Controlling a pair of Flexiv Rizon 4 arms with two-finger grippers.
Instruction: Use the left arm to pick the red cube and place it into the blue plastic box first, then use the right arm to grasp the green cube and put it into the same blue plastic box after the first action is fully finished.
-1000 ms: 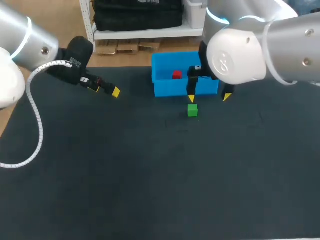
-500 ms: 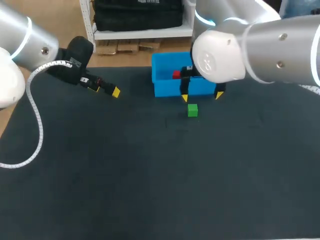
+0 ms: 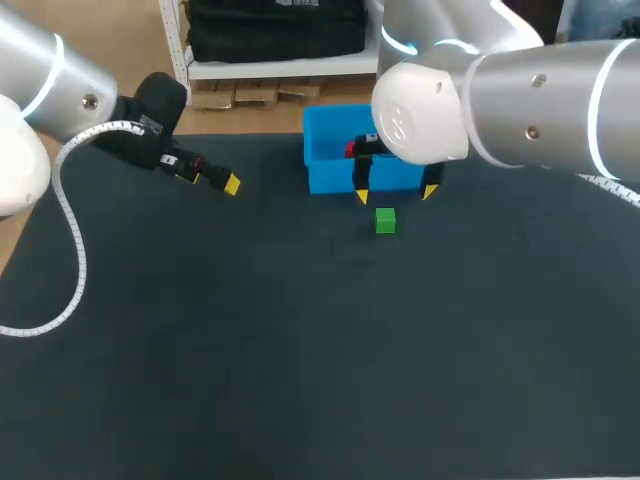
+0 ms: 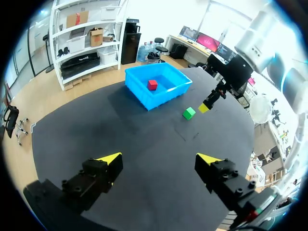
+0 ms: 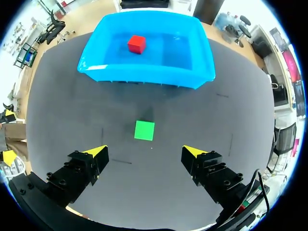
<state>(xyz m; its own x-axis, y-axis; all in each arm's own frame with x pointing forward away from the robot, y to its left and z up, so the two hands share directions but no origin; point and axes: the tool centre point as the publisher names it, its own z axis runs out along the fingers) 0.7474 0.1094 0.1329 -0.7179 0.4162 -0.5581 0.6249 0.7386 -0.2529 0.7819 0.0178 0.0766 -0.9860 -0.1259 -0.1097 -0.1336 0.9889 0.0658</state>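
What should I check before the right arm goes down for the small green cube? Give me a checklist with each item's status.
1. First step done, small red cube inside the blue plastic box: ok.
2. The left gripper open, empty, far from the box: ok.
3. The right gripper open: ok.
4. The small green cube free on the dark table, centred ahead of the right gripper: ok.
5. Fingers astride the green cube: not ok, no contact yet.
6. Bare floor in the box beside the red cube: ok.
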